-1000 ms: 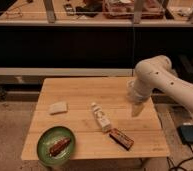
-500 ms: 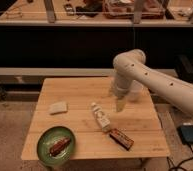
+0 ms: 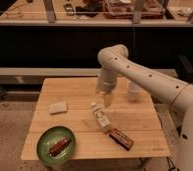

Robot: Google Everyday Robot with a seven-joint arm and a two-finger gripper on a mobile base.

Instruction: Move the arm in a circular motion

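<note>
The cream-white arm [image 3: 140, 70] of thick tubular segments with small dark dots reaches in from the right over the wooden table [image 3: 80, 90]. Its elbow joint is high above the table's back edge. The forearm drops down to a tapering beige tip, the gripper [image 3: 107, 100], which hangs well above the table's middle, a little behind and to the right of a white bottle [image 3: 100, 117] lying on its side. The gripper holds nothing that I can see.
A green plate [image 3: 42, 147] with a brown snack on it sits at the front left. A pale sponge [image 3: 58, 107] lies at the left. A brown snack bar [image 3: 121, 139] lies at the front right. A white cup [image 3: 134, 90] stands at the back right. Dark shelving runs behind.
The arm has swung leftward across the table over the second, from the right edge to the middle; the tip now hangs behind the white bottle. The objects have not moved.
</note>
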